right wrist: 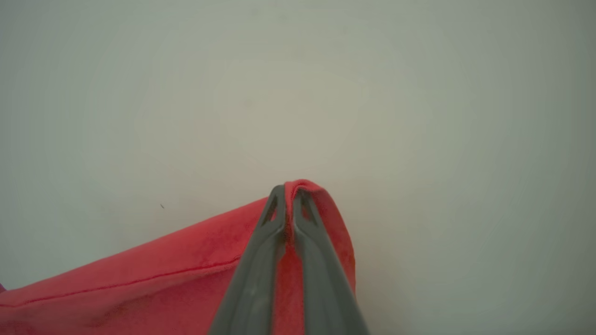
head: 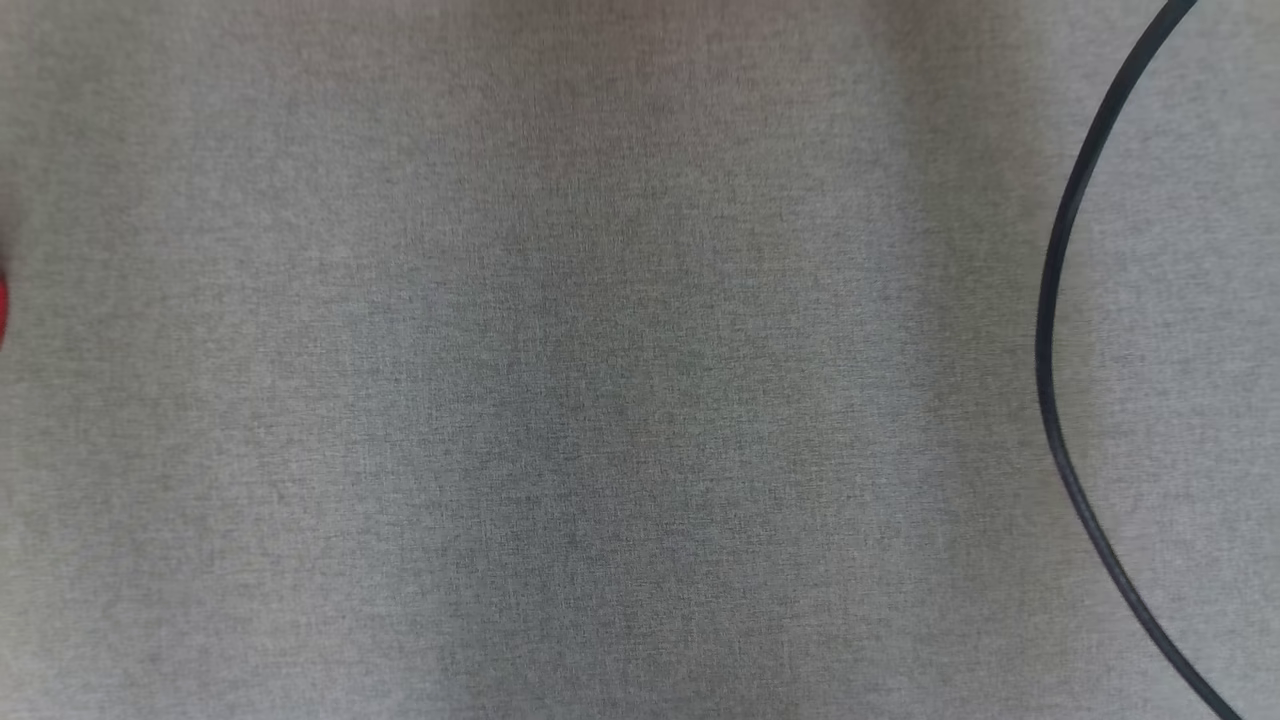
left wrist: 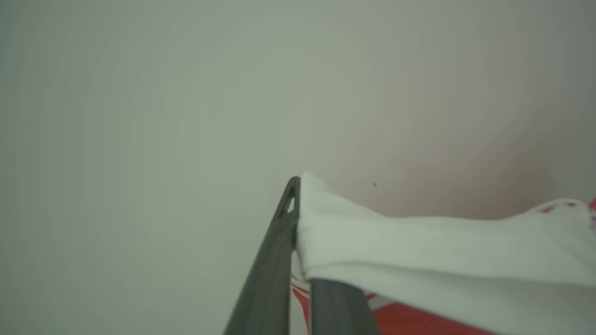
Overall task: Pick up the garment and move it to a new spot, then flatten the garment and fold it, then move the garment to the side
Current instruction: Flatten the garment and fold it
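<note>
The garment is red with a white band. In the left wrist view my left gripper [left wrist: 296, 195] is shut on the garment's white edge [left wrist: 419, 246], which drapes off to the right with red cloth below it. In the right wrist view my right gripper [right wrist: 287, 193] is shut on a red fold of the garment [right wrist: 163, 284], which trails away to the lower left. A sliver of the red garment [head: 3, 310] shows at the left edge of the head view.
The head view looks down on a grey cloth-covered surface [head: 600, 400]. A thin black cable [head: 1050, 330] curves across it at the right. Both wrist views face a plain pale surface.
</note>
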Robot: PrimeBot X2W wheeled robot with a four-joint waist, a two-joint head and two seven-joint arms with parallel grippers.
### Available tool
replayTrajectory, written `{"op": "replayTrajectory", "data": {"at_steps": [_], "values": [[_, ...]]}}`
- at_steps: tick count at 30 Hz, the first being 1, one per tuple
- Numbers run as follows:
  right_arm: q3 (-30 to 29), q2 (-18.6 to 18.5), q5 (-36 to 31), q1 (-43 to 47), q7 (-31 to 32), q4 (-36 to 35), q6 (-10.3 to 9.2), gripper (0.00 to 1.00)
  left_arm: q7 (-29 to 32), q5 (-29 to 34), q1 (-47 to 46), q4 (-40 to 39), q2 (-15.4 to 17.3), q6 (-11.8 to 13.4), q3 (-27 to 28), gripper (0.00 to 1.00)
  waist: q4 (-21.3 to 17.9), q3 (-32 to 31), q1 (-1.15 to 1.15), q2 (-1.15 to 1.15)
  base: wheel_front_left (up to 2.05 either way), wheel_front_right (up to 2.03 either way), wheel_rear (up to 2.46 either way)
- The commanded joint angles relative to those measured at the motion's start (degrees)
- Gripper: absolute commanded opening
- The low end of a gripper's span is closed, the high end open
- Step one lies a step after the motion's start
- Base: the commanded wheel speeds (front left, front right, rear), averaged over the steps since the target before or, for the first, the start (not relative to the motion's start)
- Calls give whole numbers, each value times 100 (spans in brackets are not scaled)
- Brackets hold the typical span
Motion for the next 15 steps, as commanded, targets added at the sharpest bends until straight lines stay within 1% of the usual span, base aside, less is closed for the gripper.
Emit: {"op": "replayTrajectory", "data": {"at_steps": [1, 6, 10, 15], "values": [[84, -63, 102, 172, -11, -62, -4, 0, -88, -79, 189, 11, 11, 2, -14, 0, 34, 124, 0, -1, 0, 0, 0], [495, -132, 684, 818, 167, -499, -4, 0, -312, -276, 846, -231, 134, 15, -11, 0, -71, 62, 0, -1, 0, 0, 0], [832, -217, 1141, 1614, 149, -915, -4, 0, -420, -430, 1699, -542, 257, 84, -1, 0, -140, -275, 0, -1, 0, 0, 0], [1324, -503, 1647, 2707, 136, -1618, -4, 0, -411, -733, 3071, -1390, 564, 380, 117, 0, -202, -785, 0, -1, 0, 0, 0]]}}
